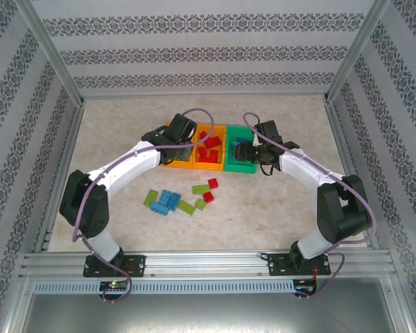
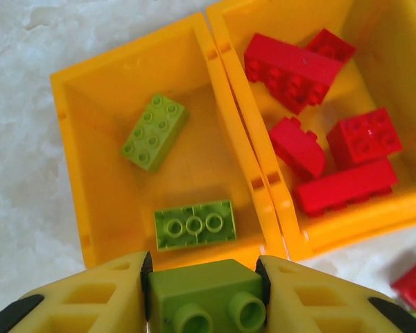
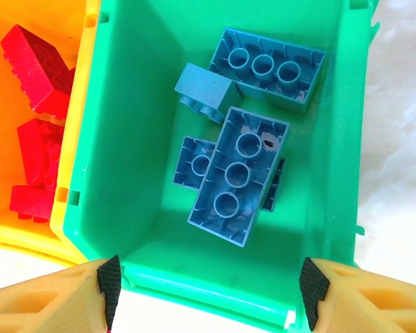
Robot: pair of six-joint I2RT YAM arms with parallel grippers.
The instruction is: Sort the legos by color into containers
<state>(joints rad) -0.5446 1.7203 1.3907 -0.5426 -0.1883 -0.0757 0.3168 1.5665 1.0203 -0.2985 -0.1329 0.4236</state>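
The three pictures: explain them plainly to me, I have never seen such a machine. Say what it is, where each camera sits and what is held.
This is a robot: a left arm and a right arm, bolted at a table's near edge. The wide picture looks down from above and behind them; the other two come from a camera on each wrist. Three bins stand in a row: the left bin holds lime bricks, the middle bin red bricks, the green bin blue bricks. Loose bricks lie on the table. The left pincer grips a lime brick over the left bin; the right pincer hangs open over the green bin.
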